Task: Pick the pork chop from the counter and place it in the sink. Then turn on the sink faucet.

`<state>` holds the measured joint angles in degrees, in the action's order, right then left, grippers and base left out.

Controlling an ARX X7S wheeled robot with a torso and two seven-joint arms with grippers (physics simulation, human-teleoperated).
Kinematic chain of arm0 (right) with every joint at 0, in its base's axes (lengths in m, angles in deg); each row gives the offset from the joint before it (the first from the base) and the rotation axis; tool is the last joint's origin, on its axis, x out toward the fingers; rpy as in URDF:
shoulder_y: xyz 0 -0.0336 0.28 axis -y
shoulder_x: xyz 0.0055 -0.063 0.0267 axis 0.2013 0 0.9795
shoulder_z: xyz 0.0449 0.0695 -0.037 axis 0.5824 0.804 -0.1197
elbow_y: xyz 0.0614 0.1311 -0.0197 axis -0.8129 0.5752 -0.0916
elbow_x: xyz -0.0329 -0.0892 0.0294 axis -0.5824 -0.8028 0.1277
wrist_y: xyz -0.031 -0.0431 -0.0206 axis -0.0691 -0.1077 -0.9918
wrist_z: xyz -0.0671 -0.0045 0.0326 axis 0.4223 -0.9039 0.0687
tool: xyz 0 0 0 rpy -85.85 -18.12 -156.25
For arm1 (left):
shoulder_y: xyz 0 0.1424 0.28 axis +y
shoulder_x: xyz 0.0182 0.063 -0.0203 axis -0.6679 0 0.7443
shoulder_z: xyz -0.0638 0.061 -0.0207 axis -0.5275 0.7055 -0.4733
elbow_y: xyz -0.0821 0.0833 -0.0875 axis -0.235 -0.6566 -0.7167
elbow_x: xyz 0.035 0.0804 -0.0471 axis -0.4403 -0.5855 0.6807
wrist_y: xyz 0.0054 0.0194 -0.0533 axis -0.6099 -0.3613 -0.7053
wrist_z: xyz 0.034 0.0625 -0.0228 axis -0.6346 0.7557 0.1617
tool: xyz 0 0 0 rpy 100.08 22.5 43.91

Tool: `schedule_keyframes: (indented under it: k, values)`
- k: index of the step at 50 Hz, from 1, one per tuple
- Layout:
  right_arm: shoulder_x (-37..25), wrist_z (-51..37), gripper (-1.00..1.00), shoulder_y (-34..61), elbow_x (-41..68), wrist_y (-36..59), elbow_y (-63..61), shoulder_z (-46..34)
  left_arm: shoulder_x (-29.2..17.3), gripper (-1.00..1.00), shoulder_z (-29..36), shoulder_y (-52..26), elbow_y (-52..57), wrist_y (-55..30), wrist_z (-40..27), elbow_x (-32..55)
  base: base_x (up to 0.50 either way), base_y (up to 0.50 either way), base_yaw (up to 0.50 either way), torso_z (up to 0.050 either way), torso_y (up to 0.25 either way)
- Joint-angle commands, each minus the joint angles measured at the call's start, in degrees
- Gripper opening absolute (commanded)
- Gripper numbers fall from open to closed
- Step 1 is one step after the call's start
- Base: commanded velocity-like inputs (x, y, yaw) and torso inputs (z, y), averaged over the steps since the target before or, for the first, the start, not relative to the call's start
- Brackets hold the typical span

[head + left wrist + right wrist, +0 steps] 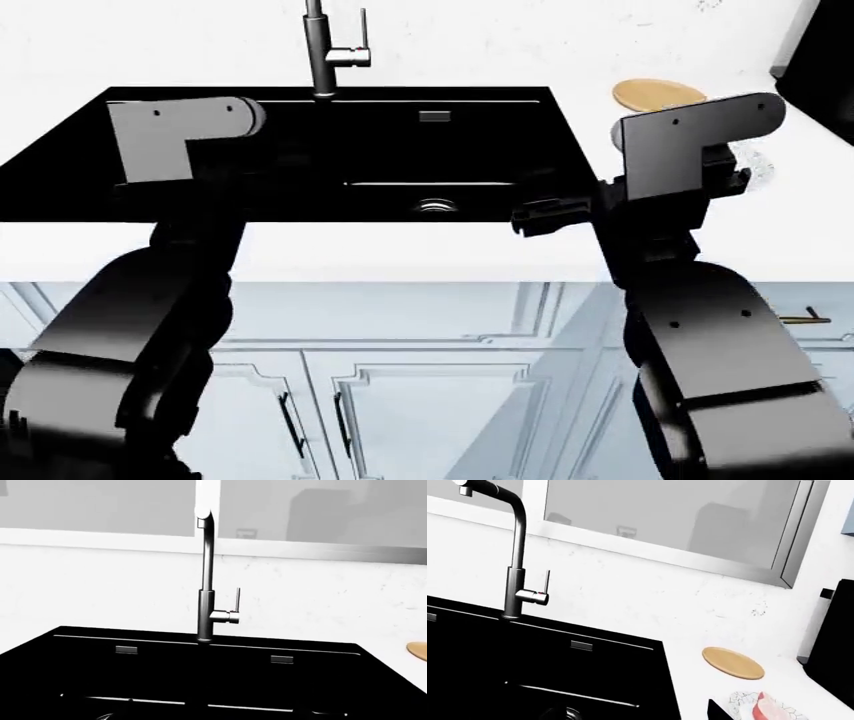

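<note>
The pork chop (775,710), pink with pale marbling, lies on a white patterned plate (739,701) on the counter (400,262) right of the black sink (400,130). In the head view my right arm hides the chop. My right gripper (531,216) hovers at the sink's right rim, short of the plate, and looks open; one dark fingertip (715,711) shows beside the plate. The sink faucet (207,580) stands behind the divider, its thin lever (237,600) upright. My left arm (180,135) reaches over the left basin, where its black jaws merge with the sink.
A round tan wooden disc (733,663) lies on the counter behind the plate, also seen as the disc (658,95) in the head view. A black appliance (835,645) stands at the far right. A steel drain (435,206) sits in the basin. A window runs above the backsplash.
</note>
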<state>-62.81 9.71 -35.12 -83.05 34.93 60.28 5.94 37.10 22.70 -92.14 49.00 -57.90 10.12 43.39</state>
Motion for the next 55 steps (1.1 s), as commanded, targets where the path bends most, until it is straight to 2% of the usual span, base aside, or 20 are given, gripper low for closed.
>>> schedule_keyframes:
  k: [1, 5, 14, 27, 40, 55]
  values:
    - [1.0, 2.2, 1.0, 8.2, 2.2, -3.2, 11.9, 1.5, 0.1, 1.0, 2.2, -9.2, -14.0, 4.2, 0.8, -1.5, 0.0, 0.0, 0.0, 0.0, 0.0]
    - [0.9, 3.4, 1.0, 10.5, 2.8, -7.7, 19.3, 1.7, 0.6, 1.0, 3.1, -12.5, -23.2, 9.3, 1.4, -2.7, 0.0, 0.0, 0.0, 0.0, 0.0]
    - [1.3, 4.1, 1.0, 14.7, 3.7, -11.4, 29.3, 2.5, 1.2, 1.0, 4.3, -16.4, -33.1, 15.0, 2.1, -3.7, 0.0, 0.0, 0.0, 0.0, 0.0]
    - [1.5, 3.9, 1.0, 14.9, 5.3, -12.4, 30.1, 4.3, 0.9, 1.0, 4.2, -17.1, -36.1, 17.2, 2.0, -3.3, 0.18, 0.16, 0.0, 0.0, 0.0]
    - [0.9, 3.5, 1.0, 14.6, 6.3, -12.2, 29.9, 5.4, 1.0, 1.0, 5.0, -16.8, -36.0, 18.0, 1.6, -2.9, 0.42, 0.31, 0.0, 0.0, 0.0]
    - [0.6, 3.2, 1.0, 14.3, 7.2, -12.8, 30.9, 5.8, 1.1, 1.0, 5.7, -16.0, -36.1, 16.5, 2.8, -0.9, 0.5, 0.02, 0.0, 0.0, 0.0]
